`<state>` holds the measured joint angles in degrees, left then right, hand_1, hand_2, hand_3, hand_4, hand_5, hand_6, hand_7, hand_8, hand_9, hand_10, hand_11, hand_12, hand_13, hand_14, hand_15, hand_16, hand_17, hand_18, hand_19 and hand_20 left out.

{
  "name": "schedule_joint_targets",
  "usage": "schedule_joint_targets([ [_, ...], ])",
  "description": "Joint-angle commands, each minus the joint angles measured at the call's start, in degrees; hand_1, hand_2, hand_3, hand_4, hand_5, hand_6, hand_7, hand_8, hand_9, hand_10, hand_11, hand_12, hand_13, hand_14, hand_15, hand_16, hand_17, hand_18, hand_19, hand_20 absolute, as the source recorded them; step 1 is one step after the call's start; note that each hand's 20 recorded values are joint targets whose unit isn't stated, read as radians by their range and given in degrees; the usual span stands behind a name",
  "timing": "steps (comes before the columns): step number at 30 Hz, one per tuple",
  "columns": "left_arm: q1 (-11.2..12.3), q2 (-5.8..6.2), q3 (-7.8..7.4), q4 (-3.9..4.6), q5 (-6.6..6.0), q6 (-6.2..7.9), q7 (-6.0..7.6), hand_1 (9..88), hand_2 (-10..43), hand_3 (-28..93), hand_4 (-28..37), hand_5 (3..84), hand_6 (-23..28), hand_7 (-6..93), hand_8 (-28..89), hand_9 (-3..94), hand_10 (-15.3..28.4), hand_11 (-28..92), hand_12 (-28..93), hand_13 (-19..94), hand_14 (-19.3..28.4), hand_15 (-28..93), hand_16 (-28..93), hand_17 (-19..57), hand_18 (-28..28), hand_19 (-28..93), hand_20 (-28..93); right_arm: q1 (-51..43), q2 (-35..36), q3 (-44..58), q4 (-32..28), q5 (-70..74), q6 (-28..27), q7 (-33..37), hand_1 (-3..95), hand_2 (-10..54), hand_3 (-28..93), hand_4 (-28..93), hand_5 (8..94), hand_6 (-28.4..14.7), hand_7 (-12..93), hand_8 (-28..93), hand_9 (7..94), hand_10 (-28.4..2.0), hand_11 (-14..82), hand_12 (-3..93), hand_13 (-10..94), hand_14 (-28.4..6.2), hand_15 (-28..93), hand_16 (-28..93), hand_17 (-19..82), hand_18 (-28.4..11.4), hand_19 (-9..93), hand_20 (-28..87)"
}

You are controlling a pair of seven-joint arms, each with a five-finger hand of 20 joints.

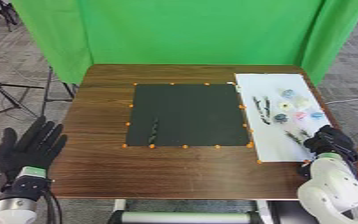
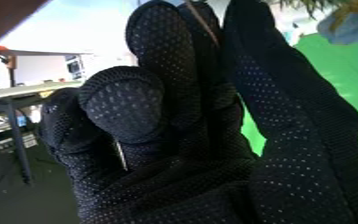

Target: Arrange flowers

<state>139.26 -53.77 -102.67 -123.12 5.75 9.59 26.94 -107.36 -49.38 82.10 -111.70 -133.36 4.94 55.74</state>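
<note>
One open left hand (image 1: 26, 154) beside table (image 1: 175, 175); right hand (image 1: 329, 141) at white sheet (image 1: 275, 150), grip unclear.

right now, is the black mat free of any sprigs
No, one dark sprig lies on the left part of the black mat, near its front edge.

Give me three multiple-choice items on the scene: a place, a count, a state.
1. The flower heads lie on the:
A) bare wood
B) white sheet
C) floor

2. Sprigs on the black mat:
A) one
B) three
C) five

3. The left hand is:
A) a closed fist
B) gripping a flower
C) open and empty

1: B, they dot the sheet at the table's right.
2: A, a lone dark sprig lies there.
3: C, its fingers extend with nothing in them.
</note>
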Motion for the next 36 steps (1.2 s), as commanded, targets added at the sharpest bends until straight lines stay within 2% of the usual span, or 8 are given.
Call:
schedule_joint_targets([
  [1, 0.88, -0.29, -0.11, -0.53, 0.19, -0.52, 0.37, 26.1, 8.6, 70, -28.3, 38.5, 7.3, 15.2, -9, 33.4, 14.6, 23, 12, 23, 14.6, 35, -8, -5.1, 10.7, 28, 8, 0.12, 2.52, -0.91, -5.78, -4.02, 6.49, -1.43, 51.1, -5.8, 71, -28, 68.9, -2.6, 53, 18, 83.5, -12.6, 41.8, 31.1, 83, -6.7, 61, 37, 51, -21.9, 93, 37],
  [9, -0.06, 0.04, 0.22, -0.31, 0.37, -0.10, -0.67, 26.1, 8.8, 70, -28.3, 38.6, 7.3, 15.2, -9, 33.5, 14.7, 23, 12, 23, 14.6, 35, -8, -5.1, 10.7, 28, 8, 5.61, 0.73, -9.82, -9.72, -0.86, 13.95, -3.31, 48.5, -8.3, 75, -24, 70.2, -2.6, 54, 19, 84.8, -12.5, 42.3, 31.8, 84, -6.7, 62, 37, 53, -22.1, 93, 39],
  [13, -0.07, 0.29, 0.03, -0.51, -0.01, 0.79, -1.06, 26.0, 8.8, 70, -28.3, 38.8, 7.3, 15.3, -10, 33.7, 14.7, 23, 12, 23, 14.5, 36, -8, -5.1, 10.7, 29, 8, 11.45, -1.32, -17.69, -8.99, 1.50, 9.49, -5.72, 48.2, -8.5, 75, -23, 70.7, -3.0, 54, 20, 85.0, -12.6, 42.9, 31.9, 84, -6.6, 62, 37, 54, -22.1, 93, 40],
  [17, -1.64, 0.78, 0.71, -0.11, 1.07, -0.05, -1.42, 25.9, 9.1, 70, -28.3, 38.9, 7.3, 15.6, -10, 34.0, 14.7, 23, 12, 23, 14.6, 36, -8, -5.2, 10.7, 29, 8, 16.50, -4.48, -23.95, -7.63, 3.22, 5.53, -7.03, 48.4, -8.3, 74, -23, 70.9, -3.2, 53, 20, 85.1, -12.7, 43.0, 32.0, 84, -6.7, 62, 37, 54, -22.1, 93, 41],
  [24, -3.03, 0.88, 1.65, -0.22, 0.72, 0.14, -2.68, 25.8, 9.2, 70, -28.3, 39.1, 7.3, 15.7, -10, 34.1, 14.8, 23, 12, 23, 14.6, 36, -8, -5.2, 10.8, 29, 8, 21.23, -10.33, -30.26, -5.74, 2.78, 2.20, -9.37, 48.7, -8.1, 74, -23, 70.9, -3.3, 53, 21, 85.1, -12.8, 42.9, 32.1, 84, -6.7, 62, 37, 54, -22.2, 93, 41],
  [30, -4.42, 0.93, 2.61, 0.17, 0.02, 0.92, -3.76, 25.5, 9.4, 71, -28.3, 39.1, 7.4, 15.9, -10, 34.2, 14.8, 23, 12, 24, 14.7, 36, -8, -5.2, 10.9, 29, 8, 25.37, -16.11, -33.89, 0.79, 1.12, -0.89, -8.11, 48.1, -8.0, 74, -22, 70.9, -3.3, 53, 21, 85.2, -12.9, 42.9, 32.1, 85, -6.8, 62, 37, 54, -22.4, 93, 41],
  [32, -4.86, 0.99, 3.06, 0.19, 0.40, 1.51, -3.90, 25.4, 9.5, 71, -28.3, 39.2, 7.4, 15.9, -10, 34.2, 14.8, 23, 12, 24, 14.7, 36, -8, -5.2, 10.9, 29, 8, 26.47, -17.85, -34.55, 3.41, 0.72, -1.37, -7.83, 48.1, -7.9, 74, -21, 70.9, -3.2, 53, 21, 85.2, -12.9, 42.9, 32.1, 85, -6.8, 62, 37, 54, -22.5, 93, 41],
  [36, -6.58, 0.87, 4.30, 0.73, 1.10, 1.55, -5.71, 25.4, 9.7, 71, -28.3, 39.3, 7.4, 16.0, -10, 34.3, 14.8, 23, 12, 24, 14.6, 36, -8, -5.1, 10.8, 29, 8, 27.87, -20.78, -34.76, 7.45, 1.15, -3.69, -6.31, 48.0, -8.0, 74, -21, 70.9, -3.2, 53, 21, 85.3, -13.0, 42.8, 32.1, 85, -6.8, 62, 37, 54, -22.5, 93, 40],
])
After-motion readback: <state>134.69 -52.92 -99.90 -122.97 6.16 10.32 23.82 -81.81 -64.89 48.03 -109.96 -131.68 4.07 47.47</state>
